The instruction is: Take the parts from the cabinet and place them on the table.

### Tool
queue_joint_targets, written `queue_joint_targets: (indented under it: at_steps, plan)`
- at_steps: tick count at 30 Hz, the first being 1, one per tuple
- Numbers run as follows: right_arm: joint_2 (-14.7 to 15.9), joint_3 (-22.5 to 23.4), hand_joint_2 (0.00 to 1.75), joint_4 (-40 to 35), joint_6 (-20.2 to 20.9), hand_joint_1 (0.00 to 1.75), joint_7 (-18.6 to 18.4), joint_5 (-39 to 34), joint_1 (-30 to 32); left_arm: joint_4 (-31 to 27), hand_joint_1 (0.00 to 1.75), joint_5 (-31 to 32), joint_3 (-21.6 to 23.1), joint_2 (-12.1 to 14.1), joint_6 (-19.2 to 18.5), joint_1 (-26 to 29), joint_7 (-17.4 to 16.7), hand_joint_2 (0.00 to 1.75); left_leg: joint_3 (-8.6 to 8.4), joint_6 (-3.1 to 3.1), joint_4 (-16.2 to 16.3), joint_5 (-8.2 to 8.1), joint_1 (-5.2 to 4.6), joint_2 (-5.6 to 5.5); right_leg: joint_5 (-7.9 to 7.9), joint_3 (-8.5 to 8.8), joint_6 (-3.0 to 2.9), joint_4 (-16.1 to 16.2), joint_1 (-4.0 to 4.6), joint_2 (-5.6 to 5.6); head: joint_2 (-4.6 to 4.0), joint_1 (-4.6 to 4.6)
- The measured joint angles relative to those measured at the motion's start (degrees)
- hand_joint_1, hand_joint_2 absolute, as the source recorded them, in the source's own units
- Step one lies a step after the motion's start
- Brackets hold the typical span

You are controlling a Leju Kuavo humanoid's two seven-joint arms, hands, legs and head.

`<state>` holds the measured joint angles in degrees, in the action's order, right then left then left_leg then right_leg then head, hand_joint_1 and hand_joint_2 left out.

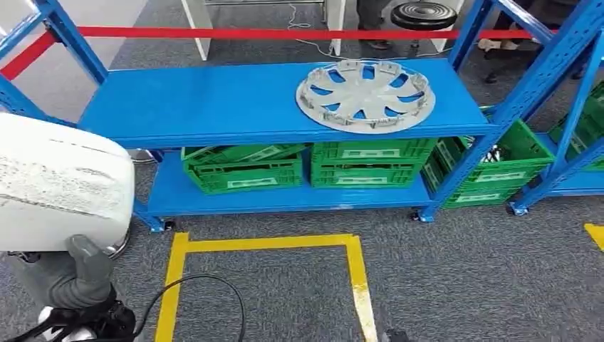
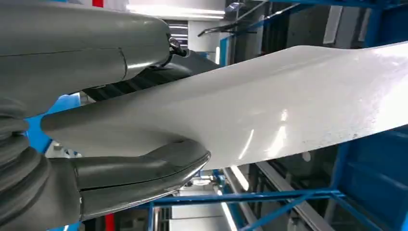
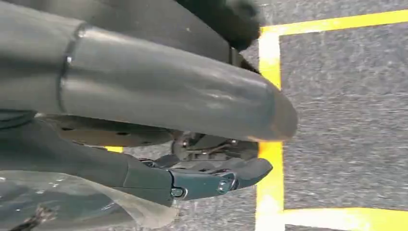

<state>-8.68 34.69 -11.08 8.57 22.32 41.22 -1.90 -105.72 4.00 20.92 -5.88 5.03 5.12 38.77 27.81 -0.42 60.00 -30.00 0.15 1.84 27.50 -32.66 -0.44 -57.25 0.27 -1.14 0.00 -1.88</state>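
A: Biggest first. Blue rack (image 1: pixel 235 107), 2 shelves, standing on grey carpet. Red bar (image 1: pixel 285 33) across behind it.

B: On the shelves?

A: Upper shelf: 1 silver wheel cover (image 1: pixel 365 95), lying flat, right of middle. Lower shelf: 2 stacks of green crates (image 1: pixel 242 169) side by side; further green crates on the neighbouring rack to the right.

B: The part in hand?

A: White panel (image 1: pixel 60 189), large, smooth, curved, low on the left in the head view, well apart from the rack. Left hand (image 2: pixel 96 144) holds it. In the left wrist view the thick grey thumb (image 2: pixel 144 173) lies against 1 face of the panel and the dark fingers (image 2: pixel 144 79) sit against the other. So pinching the panel near its edge; the rest of the sheet runs out beyond the fingers.

B: Right hand?

A: Right hand (image 3: pixel 192 159) hangs over the carpet, above the yellow floor tape (image 3: pixel 269 159). Fingers (image 3: pixel 216 180) lie straight and close together, nothing between them. Clear plastic film sits at the wrist.

B: Floor?

A: Yellow tape (image 1: pixel 263 246) marks a box in front of the rack. Black cable (image 1: pixel 206 285) loops across its left line.
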Motion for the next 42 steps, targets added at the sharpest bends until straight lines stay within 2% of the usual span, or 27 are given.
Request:
queue_joint_targets:
  at_steps: [1,3,5,7,9,10,11,13,14,15,16,19,20,21,22,24,25,26,27,29,30,31,35,37,38,40,42]
  plan:
    - [-0.18,0.00,0.00,0.00,-0.20,0.00,0.00,0.24,0.01,-0.02,1.75,0.07,0.02,-0.02,-0.09,-0.18,0.00,1.75,-1.42,0.29,-2.44,-0.65,-0.26,0.19,-0.22,-0.31,0.29,-0.33,0.13,-0.05,0.00,0.00]
    - [-0.26,0.00,0.00,0.00,-0.39,0.00,-0.09,0.66,0.08,-0.17,1.75,0.04,0.04,-0.07,-0.09,-0.53,-0.02,1.75,-1.11,0.93,-3.68,-1.35,-0.45,-0.28,-0.89,-0.81,1.00,-0.38,0.04,-0.91,0.00,0.11]
    - [-0.35,0.00,0.00,0.00,-0.61,0.00,-0.22,1.00,0.07,-0.17,1.75,-0.09,0.04,-0.13,-0.07,-0.34,0.00,1.75,-0.54,1.90,-4.38,-0.03,0.15,-1.08,-0.82,-1.41,1.64,-0.65,-0.04,-1.39,0.00,0.09]
    - [-0.37,-0.02,0.00,0.00,-0.61,0.00,-0.33,1.16,0.03,-0.17,1.75,-0.35,0.04,-0.24,-0.07,-0.40,0.00,1.75,0.44,2.65,-4.33,0.88,0.09,-1.72,3.91,-3.69,2.21,-5.83,-0.18,0.35,0.00,-0.41]
    - [-0.37,-0.02,0.00,0.00,-0.63,0.00,-0.39,1.29,0.07,-0.17,1.75,-0.37,0.04,-0.22,-0.09,-0.33,-0.02,1.75,1.64,2.65,-4.24,1.75,-0.05,-2.32,8.44,-6.91,2.47,-14.63,-0.31,0.82,0.00,-0.41]
    - [-0.37,-0.02,0.00,0.00,-0.74,0.00,-0.70,1.50,0.10,-0.17,1.75,-0.42,0.04,-0.24,-0.09,-0.30,0.00,1.75,2.27,2.58,-4.13,2.20,-0.08,-2.74,9.32,-7.69,2.57,-17.40,-0.32,0.90,0.00,-0.46]
    - [-0.37,-0.02,0.00,0.00,-0.74,0.00,-0.79,1.64,0.13,-0.17,1.75,-0.42,0.04,-0.22,-0.09,-0.28,-0.02,1.75,2.75,2.47,-4.05,2.52,-0.08,-3.21,8.74,-6.98,2.57,-17.10,-0.33,0.91,0.00,-0.42]
    - [-0.37,-0.02,0.00,0.00,-0.79,0.00,-1.00,1.70,0.11,-0.17,1.75,-0.40,0.04,-0.24,-0.09,-0.28,0.00,1.75,3.51,2.19,-3.63,2.99,-0.05,-4.27,4.87,-1.72,2.40,-9.27,-0.45,1.35,0.00,-0.41]
    - [-0.37,-0.02,0.00,0.00,-0.79,0.00,-1.07,1.79,0.11,-0.17,1.75,-0.39,0.04,-0.24,-0.07,-0.28,-0.02,1.75,3.81,2.01,-3.34,3.11,-0.03,-4.89,2.82,1.81,2.21,-3.60,-0.60,2.48,0.00,-0.44]
    - [-0.37,-0.04,0.00,0.00,-0.79,0.00,-1.20,1.94,0.04,-0.17,1.75,-0.42,0.04,-0.26,-0.07,-0.28,-0.02,1.75,4.18,1.79,-3.08,3.21,-0.09,-5.25,3.49,3.69,1.98,0.06,-0.85,5.77,0.00,-0.44]
    - [-0.37,-0.07,0.00,0.02,-0.79,0.00,-1.27,2.10,0.07,-0.17,1.75,-0.46,0.04,-0.26,-0.07,-0.45,-0.02,1.75,4.69,1.54,-2.42,3.31,-0.39,-5.84,3.56,4.18,1.93,1.09,-1.04,6.05,0.00,-0.29]
    - [-0.37,-0.09,0.00,0.07,-0.90,0.00,-1.66,2.71,0.34,-0.20,1.75,-0.48,0.04,-0.33,0.07,-0.29,0.00,1.75,5.42,0.22,-2.64,4.35,-0.05,-7.59,3.05,4.12,1.02,0.39,-0.67,4.21,0.00,-0.31]
    - [-0.55,-0.13,0.00,0.07,-0.90,0.00,-1.73,3.06,0.28,-0.20,1.75,-0.50,0.02,-0.31,0.09,-0.30,0.00,1.75,5.77,0.06,-2.24,4.03,-0.04,-7.26,2.56,3.95,0.45,0.77,-1.20,3.19,0.00,-0.39]
    - [-0.52,-0.20,0.00,0.07,-0.90,0.00,-1.86,3.34,0.17,-0.20,1.75,-0.50,0.02,-0.31,0.07,-0.42,0.00,1.75,6.36,-0.21,-0.99,2.74,-0.27,-4.84,2.40,3.85,0.22,0.77,-1.11,2.62,0.00,-0.08]
    - [-0.55,-0.33,0.00,0.07,-0.90,0.00,-1.99,3.65,0.20,-0.20,1.75,-0.50,0.04,-0.31,0.00,-0.55,-0.02,1.75,7.64,-0.53,2.09,0.47,-0.16,-3.54,2.33,3.72,0.02,0.76,-1.07,1.87,0.00,0.46]
    - [-0.52,-0.59,0.00,0.09,-0.94,0.00,-2.21,3.96,0.50,-0.17,1.75,-0.55,0.04,-0.33,-0.07,-0.55,-0.02,1.75,11.16,-1.01,11.15,-4.09,0.05,-2.77,2.30,3.42,-0.04,0.72,-0.92,0.15,0.00,0.57]
    - [-0.52,-0.59,0.00,0.09,-0.96,0.00,-2.23,4.22,0.61,-0.17,1.75,-0.57,0.02,-0.28,-0.09,-0.51,0.00,1.75,12.50,-1.16,14.81,-5.32,0.17,-2.64,2.29,3.22,-0.05,0.65,-0.86,-0.80,0.00,0.55]
    - [-0.52,-0.61,0.00,0.09,-1.05,0.00,-2.25,4.41,0.62,-0.17,1.75,-0.59,0.02,-0.28,-0.13,-0.48,0.00,1.75,12.39,-1.24,15.43,-5.00,0.26,-2.59,2.29,3.12,-0.05,0.59,-0.79,-1.69,0.00,0.55]
    - [-0.52,-0.68,0.00,0.09,-1.18,0.00,-2.34,4.59,0.58,-0.17,1.75,-0.57,0.02,-0.28,-0.26,-0.49,0.00,1.75,10.92,-1.16,13.34,-3.44,0.26,-2.48,2.29,3.10,-0.04,0.53,-0.75,-2.48,0.00,0.52]
    - [-0.52,-0.92,0.00,0.07,-1.38,0.00,-2.54,4.76,0.48,-0.17,1.75,-0.57,0.02,-0.28,-0.26,-0.51,0.00,1.75,5.40,-0.65,3.41,1.26,0.18,-1.16,2.35,3.33,0.02,0.50,-0.66,-3.77,0.00,0.55]
    - [-0.52,-1.05,0.00,0.07,-1.40,0.00,-2.58,4.92,0.49,-0.17,1.75,-0.57,0.02,-0.31,-0.28,-0.54,0.00,1.75,2.99,-0.25,-1.24,2.51,-0.06,1.25,2.41,3.46,0.11,0.50,-0.52,-4.25,0.00,0.55]
    - [-0.52,-1.14,0.00,0.09,-1.40,0.00,-2.64,5.05,0.46,-0.17,1.75,-0.59,0.04,-0.37,-0.39,-0.69,0.00,1.75,2.47,0.07,-2.61,1.72,-0.89,3.82,2.54,3.26,0.35,0.26,0.00,-4.79,0.00,0.53]
    - [-0.52,-1.57,0.00,0.02,-1.53,0.00,-3.15,5.68,0.32,-0.18,1.75,-1.07,0.00,-0.46,-0.52,-0.69,0.00,1.75,3.45,1.50,-3.06,2.32,-0.60,1.08,2.59,3.25,1.34,0.40,0.14,-7.12,0.00,0.37]
    - [-0.52,-1.79,0.00,0.00,-1.46,0.00,-3.21,5.99,0.16,-0.17,1.75,-1.16,0.00,-0.61,-0.57,-0.85,0.00,1.75,3.63,2.22,-3.37,2.87,-0.16,0.07,5.56,1.47,1.88,-2.99,-0.20,-1.24,0.00,0.18]
    - [-0.52,-2.06,0.00,0.07,-1.44,0.00,-3.37,6.21,0.17,-0.17,1.75,-1.07,0.00,-0.74,-0.57,-0.84,0.00,1.75,3.87,2.38,-3.36,2.99,-0.17,-0.62,7.91,-0.56,1.94,-7.56,-0.36,0.25,0.00,-0.04]
    - [-0.52,-2.23,0.00,0.09,-1.44,0.00,-3.69,6.67,0.22,-0.15,1.75,-1.05,0.00,-0.79,-0.57,-0.70,0.00,1.75,4.13,2.60,-3.30,3.18,-0.31,-2.08,11.21,-4.68,2.07,-16.57,-0.37,1.01,0.00,-0.04]
    - [-0.52,-2.58,0.00,0.09,-1.53,0.00,-4.04,7.01,0.25,-0.13,1.75,-0.92,0.00,-0.79,-0.57,-0.42,-0.02,1.75,4.10,2.54,-3.20,3.26,-0.32,-3.70,9.27,-4.79,2.01,-16.49,-0.39,1.06,0.00,-0.06]
